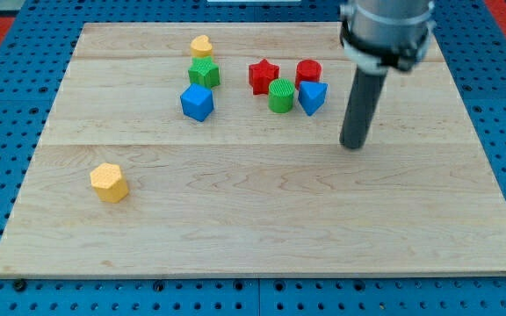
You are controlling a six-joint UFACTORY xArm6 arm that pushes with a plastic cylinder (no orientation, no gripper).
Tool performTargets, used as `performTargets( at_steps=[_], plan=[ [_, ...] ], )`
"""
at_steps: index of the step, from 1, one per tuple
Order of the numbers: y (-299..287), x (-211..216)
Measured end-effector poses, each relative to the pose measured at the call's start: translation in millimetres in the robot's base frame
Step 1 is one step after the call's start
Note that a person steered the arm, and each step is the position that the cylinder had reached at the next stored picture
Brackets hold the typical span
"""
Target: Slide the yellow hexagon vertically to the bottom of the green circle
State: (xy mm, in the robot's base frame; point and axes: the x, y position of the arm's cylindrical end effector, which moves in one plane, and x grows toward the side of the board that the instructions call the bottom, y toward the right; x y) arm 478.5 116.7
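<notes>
The yellow hexagon (109, 183) lies alone at the view's lower left of the wooden board (262, 237). The green circle (280, 96) stands in a cluster at the upper middle, between the red star (263, 75) and the blue triangle (312, 96). My tip (352, 146) rests on the board to the right of that cluster, a little below and right of the blue triangle, touching no block. It is far to the right of the yellow hexagon.
A red circle (308, 72) sits above the blue triangle. Further left stand a yellow heart (201, 46), a green block (204, 74) and a blue block (197, 103) in a column. Blue pegboard (7, 88) surrounds the board.
</notes>
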Motion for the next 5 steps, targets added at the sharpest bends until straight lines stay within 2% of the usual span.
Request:
performTargets(
  at_steps=[1,2,3,4,5],
  plan=[
    [-53,69],
    [-107,111],
    [-151,115],
    [-153,115],
    [-189,108]
  ],
)
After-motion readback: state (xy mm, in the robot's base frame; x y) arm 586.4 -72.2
